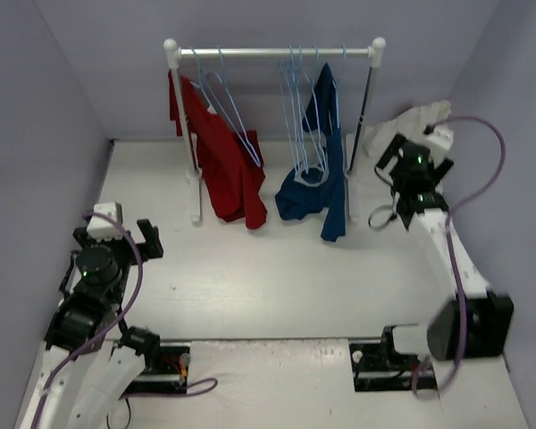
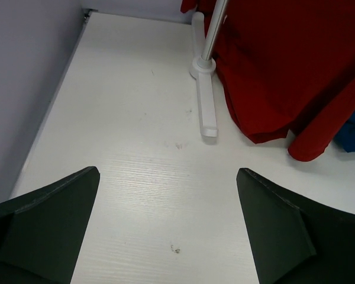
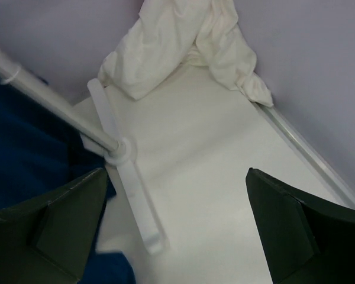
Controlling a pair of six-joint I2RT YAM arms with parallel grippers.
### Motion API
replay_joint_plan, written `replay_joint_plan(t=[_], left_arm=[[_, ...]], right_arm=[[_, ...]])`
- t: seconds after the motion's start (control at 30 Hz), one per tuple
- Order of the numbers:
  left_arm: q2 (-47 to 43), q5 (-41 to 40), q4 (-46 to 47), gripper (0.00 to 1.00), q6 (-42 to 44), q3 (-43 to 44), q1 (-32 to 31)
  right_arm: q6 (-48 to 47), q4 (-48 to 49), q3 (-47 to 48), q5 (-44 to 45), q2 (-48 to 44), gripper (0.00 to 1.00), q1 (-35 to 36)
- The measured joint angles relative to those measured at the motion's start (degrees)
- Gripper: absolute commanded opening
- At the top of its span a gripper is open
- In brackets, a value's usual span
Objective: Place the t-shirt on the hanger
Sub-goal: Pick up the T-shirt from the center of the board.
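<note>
- T-shirt (image 1: 420, 121) first: white, crumpled in a heap at the upper right of the top view, shoved into the back corner against the wall. Not on any hanger.
- In the right wrist view, same heap at the top middle of the frame, right at the far end of the rack foot (image 3: 130, 189).
- Right gripper (image 1: 417, 159) also upper right, just in front of the t-shirt and aimed at it. Fingers spread wide, nothing between them, clear of the cloth.
- Left gripper (image 1: 116, 237) down at the lower left of the top view, well apart from everything hanging. Fingers wide apart too, only bare table (image 2: 136, 118) between them in its wrist view.
- Clothes rack (image 1: 277, 52) across the top middle: white posts, metal rail.
- Pale-blue hangers (image 1: 297, 94) hooked on the rail, a bunch near the middle and a couple more toward the left, all thin wire.
- Red shirt (image 1: 223, 165) at the left end of the rail, navy-blue shirt (image 1: 317, 170) right of centre, both drooping down to the tabletop.
</note>
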Motion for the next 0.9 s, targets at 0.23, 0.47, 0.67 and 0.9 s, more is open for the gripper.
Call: replay_joint_plan(t=[0.23,0.47,0.67,0.9], left_arm=[[0.19,1.4,3.96,0.97,-0.13,-6.04,0.17],[1.29,2.27,5.97,0.97,-0.11,-6.05,0.67],[4.43,3.55,6.53,0.97,-0.11,-6.05,1.29],[7.51,5.16,6.83,0.97,-0.09,-6.05,1.68]], right_arm=[[2.6,7.99,16.62,-2.27,31.56,1.0,-4.13],[6.74,13.07,32.19,-6.68,52.2,1.0,-7.94],[10.13,17.38,41.98,-12.82,65.43,0.98,-11.91],[11.74,20.95,53.01,-18.04,75.29,0.74,-14.11]])
